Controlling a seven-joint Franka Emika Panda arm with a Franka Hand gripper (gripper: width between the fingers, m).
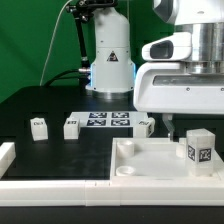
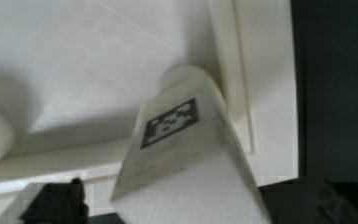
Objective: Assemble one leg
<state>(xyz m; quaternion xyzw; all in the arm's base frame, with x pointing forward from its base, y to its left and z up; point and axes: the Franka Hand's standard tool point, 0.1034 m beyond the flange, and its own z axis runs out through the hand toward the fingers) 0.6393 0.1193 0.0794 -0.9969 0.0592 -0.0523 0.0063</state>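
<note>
Small white tagged block, the leg [image 1: 200, 148], stands on the large white square panel [image 1: 150, 165] at three o'clock; gripper [image 1: 170, 127] beside it, grip unclear; seating unconfirmed.

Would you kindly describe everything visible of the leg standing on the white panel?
The leg is a small white block, plastic by the look, with black-and-white fiducial tags on two visible faces. It stands upright on the large white panel, near the exterior view's right edge. The gripper hangs beside it, not touching. The wrist view shows one tagged face close up.
</note>
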